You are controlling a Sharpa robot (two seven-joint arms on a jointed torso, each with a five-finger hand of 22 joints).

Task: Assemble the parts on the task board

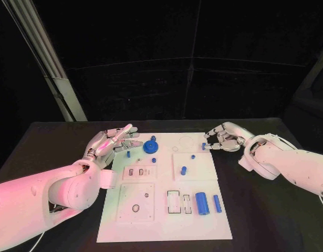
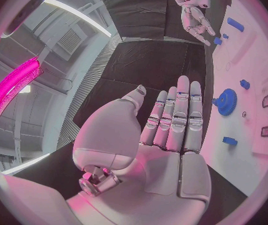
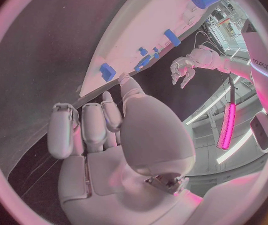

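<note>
The left hand [image 2: 171,127] is hovering with fingers stretched out, empty, beside the white board [image 2: 252,85], near a blue gear [image 2: 226,103].

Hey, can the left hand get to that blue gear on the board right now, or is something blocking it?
Probably yes. The left hand hovers open at the task board's far left edge, the blue gear lies just beside it, and nothing stands between them.
</note>
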